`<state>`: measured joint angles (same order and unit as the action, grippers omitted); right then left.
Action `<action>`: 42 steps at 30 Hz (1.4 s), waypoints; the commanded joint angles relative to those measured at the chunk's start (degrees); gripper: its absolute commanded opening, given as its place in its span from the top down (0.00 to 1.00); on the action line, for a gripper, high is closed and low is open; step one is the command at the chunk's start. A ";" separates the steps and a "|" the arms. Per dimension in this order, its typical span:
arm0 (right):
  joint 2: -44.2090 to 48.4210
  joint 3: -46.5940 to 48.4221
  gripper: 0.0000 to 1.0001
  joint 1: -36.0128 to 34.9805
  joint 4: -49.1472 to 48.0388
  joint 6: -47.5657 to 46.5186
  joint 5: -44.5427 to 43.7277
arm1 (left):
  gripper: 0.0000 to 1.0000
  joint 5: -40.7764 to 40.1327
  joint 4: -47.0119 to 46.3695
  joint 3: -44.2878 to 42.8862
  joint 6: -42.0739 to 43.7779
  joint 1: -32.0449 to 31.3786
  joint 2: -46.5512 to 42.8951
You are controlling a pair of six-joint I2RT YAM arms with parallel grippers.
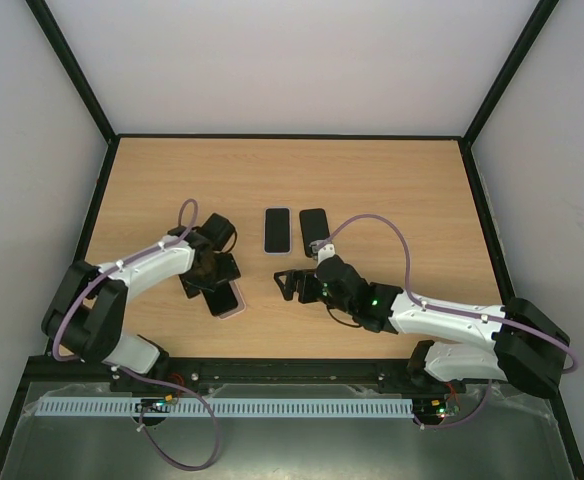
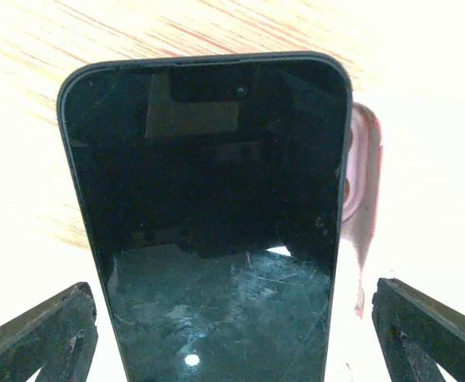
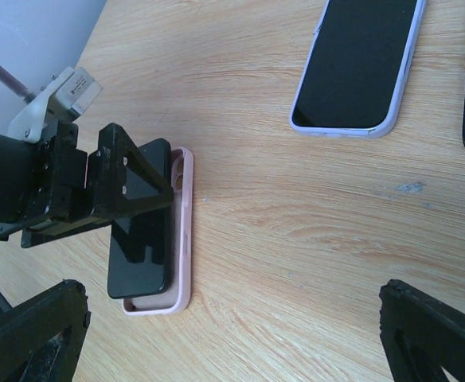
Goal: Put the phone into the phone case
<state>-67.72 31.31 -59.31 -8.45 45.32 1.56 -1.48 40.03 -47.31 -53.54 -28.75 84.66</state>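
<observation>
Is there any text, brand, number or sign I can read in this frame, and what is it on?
None can be read.
The white tag on the left arm's wrist: any print is too small to read.
The black phone over the pink case: screen dark, no text.
The second phone, in the lilac case: screen dark, no text.

The wooden worktop (image 1: 392,170) carries a pink case (image 1: 240,303) left of centre, a phone in a pale case (image 1: 277,231) mid-frame, and a black phone (image 1: 313,226) just beside it.
</observation>
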 commanded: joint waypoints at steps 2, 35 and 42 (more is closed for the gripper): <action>0.81 1.21 0.02 0.21 -0.56 -1.10 -0.91 | 0.06 -0.30 1.43 -1.34 0.47 0.02 -3.27; -39.67 22.67 0.62 0.19 -10.38 1.08 23.14 | 0.33 10.95 -22.81 23.02 8.65 17.24 -19.62; -44.64 23.70 0.74 0.22 -10.72 0.62 21.16 | 0.46 12.54 -25.57 24.02 9.46 17.24 -18.24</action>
<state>-109.97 53.06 -59.27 -18.98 46.63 23.75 9.58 16.03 -24.45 -45.17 -11.81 65.10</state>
